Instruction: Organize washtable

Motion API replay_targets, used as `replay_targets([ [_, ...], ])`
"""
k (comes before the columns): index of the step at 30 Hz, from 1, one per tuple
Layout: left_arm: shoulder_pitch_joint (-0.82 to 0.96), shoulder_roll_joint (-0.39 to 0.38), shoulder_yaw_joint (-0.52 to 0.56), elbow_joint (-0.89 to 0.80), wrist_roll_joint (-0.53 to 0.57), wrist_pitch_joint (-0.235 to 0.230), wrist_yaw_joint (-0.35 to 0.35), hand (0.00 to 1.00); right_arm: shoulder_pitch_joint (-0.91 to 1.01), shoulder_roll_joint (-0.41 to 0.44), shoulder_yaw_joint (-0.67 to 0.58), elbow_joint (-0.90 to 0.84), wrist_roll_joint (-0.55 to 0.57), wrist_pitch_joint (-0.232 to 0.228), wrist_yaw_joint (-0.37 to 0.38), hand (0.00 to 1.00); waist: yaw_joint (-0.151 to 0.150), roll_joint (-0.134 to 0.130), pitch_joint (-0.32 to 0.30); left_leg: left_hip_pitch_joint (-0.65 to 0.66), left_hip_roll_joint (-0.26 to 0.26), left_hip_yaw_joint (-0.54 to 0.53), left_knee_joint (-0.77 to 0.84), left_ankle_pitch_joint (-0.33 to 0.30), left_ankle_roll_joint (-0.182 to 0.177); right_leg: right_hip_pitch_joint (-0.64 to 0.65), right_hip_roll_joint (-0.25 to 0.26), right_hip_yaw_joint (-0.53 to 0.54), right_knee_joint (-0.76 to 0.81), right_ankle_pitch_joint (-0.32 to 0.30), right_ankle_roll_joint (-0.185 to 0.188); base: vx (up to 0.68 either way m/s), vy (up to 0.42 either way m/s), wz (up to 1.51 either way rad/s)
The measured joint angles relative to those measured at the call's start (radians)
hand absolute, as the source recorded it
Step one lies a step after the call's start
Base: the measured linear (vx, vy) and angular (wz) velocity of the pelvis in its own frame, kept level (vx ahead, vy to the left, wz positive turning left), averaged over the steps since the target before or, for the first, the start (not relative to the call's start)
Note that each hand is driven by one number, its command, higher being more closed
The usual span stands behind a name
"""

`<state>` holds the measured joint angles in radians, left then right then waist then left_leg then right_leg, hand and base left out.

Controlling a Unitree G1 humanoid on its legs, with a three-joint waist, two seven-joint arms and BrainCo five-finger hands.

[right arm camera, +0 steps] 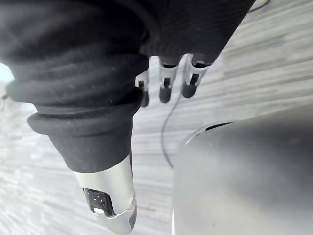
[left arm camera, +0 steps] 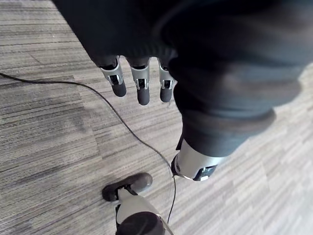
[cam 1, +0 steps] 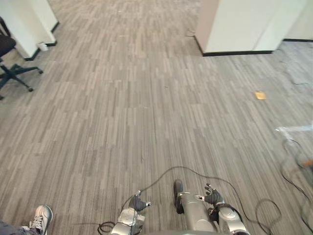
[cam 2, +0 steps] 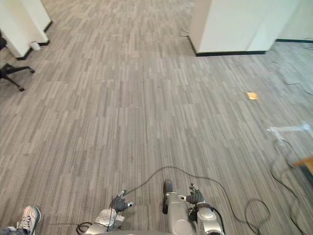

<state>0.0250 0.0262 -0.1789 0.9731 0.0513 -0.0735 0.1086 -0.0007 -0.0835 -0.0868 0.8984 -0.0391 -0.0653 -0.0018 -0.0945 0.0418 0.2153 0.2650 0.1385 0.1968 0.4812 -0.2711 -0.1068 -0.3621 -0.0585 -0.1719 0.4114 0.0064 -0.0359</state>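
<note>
Left hand [cam 1: 138,202]: low over floor [cam 1: 146,107], fingers [left arm camera: 142,90] straight, slightly apart, empty | right hand [cam 1: 213,197]: likewise, fingers [right arm camera: 165,93] relaxed, empty | washtable position: cannot tell | chair [cam 1: 14,71] far left, shoe [cam 1: 42,217] near left, orange scrap [cam 1: 260,95] on floor at right

No text, number or sign is readable anywhere. The small orange scrap [cam 1: 260,95] on the grey carpet floor [cam 1: 146,107] is too small to show any print.
</note>
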Motion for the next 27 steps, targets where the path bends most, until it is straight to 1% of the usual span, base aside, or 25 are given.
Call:
replay_targets([
  [1, -0.003, -0.019, 0.072, 0.011, -0.001, 0.002, 0.001, 0.00, -0.009, -0.013, 0.009, 0.002, 0.000, 0.007, 0.000, 0.00, 0.005, 0.040, 0.024, -0.103, 0.114, 0.090, 0.288, 0.164, 0.000, 0.081, 0.031, -0.011, -0.015, -0.064, -0.021, 0.71, -0.186, 0.16],
  [2, -0.004, -0.023, 0.092, 0.014, -0.001, 0.003, 0.002, 0.00, -0.012, -0.015, 0.008, 0.008, 0.002, 0.010, -0.002, 0.00, 0.007, 0.043, 0.041, -0.133, 0.165, 0.128, 0.392, 0.164, 0.015, 0.129, 0.048, -0.014, -0.039, -0.078, -0.027, 0.68, -0.161, 0.05],
  [3, -0.003, -0.019, 0.126, 0.018, -0.001, 0.005, 0.001, 0.00, -0.014, -0.015, 0.007, 0.027, 0.006, 0.016, -0.011, 0.00, 0.019, 0.050, 0.048, -0.181, 0.233, 0.214, 0.526, 0.099, 0.043, 0.237, 0.067, -0.009, -0.102, -0.099, -0.034, 0.65, -0.126, -0.10],
  [4, 0.000, -0.011, 0.153, 0.009, -0.002, 0.003, 0.002, 0.00, -0.009, -0.009, 0.009, 0.052, 0.011, 0.026, -0.016, 0.00, 0.028, 0.033, 0.048, -0.231, 0.236, 0.276, 0.527, 0.048, 0.048, 0.340, 0.066, 0.004, -0.179, -0.108, -0.034, 0.63, -0.109, -0.13],
  [6, 0.006, -0.005, 0.181, -0.011, -0.003, -0.001, 0.002, 0.00, -0.002, -0.001, 0.008, 0.069, 0.011, 0.032, -0.017, 0.00, 0.040, 0.015, 0.045, -0.334, 0.190, 0.331, 0.382, 0.015, 0.068, 0.445, 0.052, 0.015, -0.271, -0.117, -0.024, 0.60, -0.050, -0.13],
  [7, 0.006, -0.004, 0.184, -0.014, -0.003, -0.001, 0.002, 0.00, -0.003, 0.000, 0.008, 0.069, 0.011, 0.032, -0.017, 0.00, 0.042, 0.015, 0.045, -0.345, 0.184, 0.332, 0.360, 0.015, 0.069, 0.452, 0.050, 0.016, -0.278, -0.118, -0.023, 0.70, 0.019, -0.35],
  [8, 0.007, 0.000, 0.200, -0.042, -0.012, -0.004, 0.003, 0.00, 0.001, 0.004, 0.002, 0.081, 0.011, 0.033, -0.018, 0.00, 0.065, 0.010, 0.048, -0.459, 0.082, 0.295, -0.043, 0.054, 0.036, 0.541, 0.034, 0.033, -0.336, -0.141, 0.005, 0.47, 0.056, -0.32],
  [9, 0.007, -0.001, 0.204, -0.043, -0.014, -0.004, 0.003, 0.00, 0.001, 0.004, 0.003, 0.083, 0.011, 0.032, -0.018, 0.00, 0.068, 0.011, 0.048, -0.469, 0.072, 0.285, -0.103, 0.065, 0.028, 0.552, 0.034, 0.036, -0.344, -0.147, 0.012, 0.70, 0.133, -0.52],
  [10, 0.007, -0.002, 0.213, -0.043, -0.020, -0.003, 0.004, 0.00, 0.006, -0.001, 0.003, 0.092, 0.009, 0.032, -0.020, 0.00, 0.080, 0.020, 0.044, -0.516, 0.061, 0.246, -0.235, 0.096, 0.000, 0.595, 0.040, 0.044, -0.379, -0.170, 0.031, 0.73, 0.281, -0.53],
  [11, 0.011, 0.004, 0.221, -0.042, -0.023, -0.003, 0.006, 0.00, 0.016, -0.003, 0.005, 0.098, 0.010, 0.032, -0.022, 0.00, 0.092, 0.021, 0.040, -0.563, 0.052, 0.214, -0.282, 0.126, 0.035, 0.688, 0.035, 0.063, -0.421, -0.207, 0.071, 0.91, 0.406, -0.70],
  [12, 0.015, 0.006, 0.231, -0.042, -0.038, -0.006, 0.006, 0.00, 0.034, 0.009, 0.007, 0.099, 0.010, 0.031, -0.022, 0.00, 0.109, -0.007, 0.019, -0.562, 0.015, 0.176, -0.250, 0.241, 0.100, 0.722, 0.000, 0.070, -0.427, -0.230, 0.102, 0.98, 0.460, -0.51],
  [13, 0.023, 0.010, 0.232, -0.042, -0.039, -0.006, 0.006, 0.00, 0.049, 0.017, 0.008, 0.099, 0.011, 0.031, -0.021, 0.00, 0.109, -0.020, -0.010, -0.563, -0.037, 0.125, -0.250, 0.286, 0.134, 0.719, -0.028, 0.070, -0.400, -0.237, 0.113, 0.88, 0.451, -0.36],
  [14, 0.029, 0.009, 0.254, -0.043, -0.046, -0.007, 0.005, 0.00, 0.050, 0.016, 0.006, 0.101, -0.002, 0.030, -0.014, 0.00, 0.114, -0.051, -0.015, -0.562, -0.098, 0.029, -0.231, 0.290, 0.151, 0.648, -0.078, 0.092, -0.228, -0.264, 0.156, 0.85, 0.467, -0.27],
  [15, 0.036, 0.012, 0.285, -0.043, -0.070, -0.013, 0.006, 0.00, 0.048, 0.028, 0.004, 0.097, -0.001, 0.029, -0.012, 0.00, 0.113, -0.064, -0.016, -0.522, -0.144, -0.005, -0.202, 0.274, 0.189, 0.573, -0.107, 0.127, 0.017, -0.255, 0.166, 0.69, 0.411, -0.21],
  [16, 0.036, 0.022, 0.293, -0.043, -0.078, -0.011, 0.006, 0.00, 0.048, 0.041, 0.002, 0.095, -0.001, 0.027, -0.014, 0.00, 0.107, -0.086, -0.009, -0.489, -0.165, 0.003, -0.188, 0.240, 0.193, 0.532, -0.131, 0.145, 0.153, -0.219, 0.192, 0.66, 0.367, 0.03],
  [17, 0.031, 0.042, 0.293, -0.043, -0.080, -0.009, 0.005, 0.00, 0.046, 0.059, 0.000, 0.088, -0.001, 0.022, -0.012, 0.00, 0.104, -0.122, 0.009, -0.405, -0.197, 0.003, -0.175, 0.177, 0.202, 0.455, -0.155, 0.197, 0.430, -0.109, 0.264, 0.62, 0.318, 0.25],
  [18, 0.031, 0.052, 0.287, -0.040, -0.080, -0.006, 0.005, 0.00, 0.046, 0.061, 0.005, 0.085, -0.002, 0.022, -0.006, 0.00, 0.103, -0.121, 0.019, -0.344, -0.212, -0.006, -0.170, 0.135, 0.205, 0.399, -0.166, 0.207, 0.599, -0.111, 0.257, 0.74, 0.352, 0.25],
  [19, 0.036, 0.055, 0.267, -0.034, -0.080, 0.002, 0.005, 0.00, 0.046, 0.058, 0.010, 0.083, -0.003, 0.022, 0.003, 0.00, 0.107, -0.122, 0.019, -0.238, -0.219, -0.016, -0.203, 0.100, 0.209, 0.333, -0.175, 0.166, 0.711, -0.152, 0.190, 0.61, 0.276, 0.14],
  [20, 0.039, 0.054, 0.259, -0.031, -0.080, 0.003, 0.005, 0.00, 0.047, 0.056, 0.011, 0.076, -0.003, 0.021, 0.006, 0.00, 0.107, -0.116, 0.018, -0.191, -0.219, -0.022, -0.234, 0.091, 0.210, 0.301, -0.174, 0.141, 0.716, -0.180, 0.150, 0.60, 0.247, 0.13],
  [21, 0.041, 0.055, 0.239, -0.017, -0.080, 0.005, 0.005, 0.00, 0.046, 0.046, 0.030, 0.061, -0.001, 0.016, 0.006, 0.00, 0.101, -0.105, 0.016, -0.113, -0.218, -0.038, -0.299, 0.080, 0.211, 0.222, -0.159, 0.078, 0.677, -0.237, 0.107, 0.46, 0.171, 0.18],
  [22, 0.040, 0.055, 0.225, -0.009, -0.079, 0.007, 0.004, 0.00, 0.041, 0.042, 0.030, 0.050, 0.000, 0.007, 0.007, 0.00, 0.089, -0.097, 0.016, -0.061, -0.215, -0.051, -0.334, 0.071, 0.211, 0.156, -0.145, 0.037, 0.607, -0.268, 0.083, 0.61, 0.178, 0.28],
  [24, 0.037, 0.053, 0.209, 0.000, -0.077, 0.012, 0.003, 0.00, 0.027, 0.034, 0.030, 0.020, 0.003, -0.001, 0.008, 0.00, 0.062, -0.082, 0.025, 0.004, -0.205, -0.068, -0.380, 0.052, 0.197, 0.052, -0.093, -0.022, 0.351, -0.273, 0.082, 0.73, 0.134, 0.30],
  [25, 0.040, 0.051, 0.204, 0.001, -0.076, 0.016, 0.002, 0.00, 0.022, 0.035, 0.031, 0.010, 0.010, -0.005, 0.008, 0.00, 0.046, -0.079, 0.027, 0.042, -0.202, -0.075, -0.401, 0.039, 0.174, 0.018, -0.059, -0.051, 0.102, -0.209, 0.086, 0.84, 0.095, 0.46],
  [26, 0.040, 0.052, 0.189, 0.000, -0.068, 0.016, 0.002, 0.00, 0.021, 0.038, 0.031, 0.009, 0.011, -0.002, 0.006, 0.00, 0.040, -0.081, 0.026, 0.078, -0.209, -0.083, -0.419, 0.018, 0.145, 0.018, -0.029, -0.062, -0.153, -0.109, 0.091, 0.72, 0.057, 0.60],
  [27, 0.039, 0.052, 0.185, 0.000, -0.055, 0.016, 0.002, 0.00, 0.019, 0.038, 0.034, 0.009, 0.011, -0.001, 0.007, 0.00, 0.040, -0.086, 0.024, 0.116, -0.217, -0.091, -0.426, -0.007, 0.121, -0.004, -0.021, -0.060, -0.221, -0.082, 0.082, 0.62, 0.030, 0.57],
])
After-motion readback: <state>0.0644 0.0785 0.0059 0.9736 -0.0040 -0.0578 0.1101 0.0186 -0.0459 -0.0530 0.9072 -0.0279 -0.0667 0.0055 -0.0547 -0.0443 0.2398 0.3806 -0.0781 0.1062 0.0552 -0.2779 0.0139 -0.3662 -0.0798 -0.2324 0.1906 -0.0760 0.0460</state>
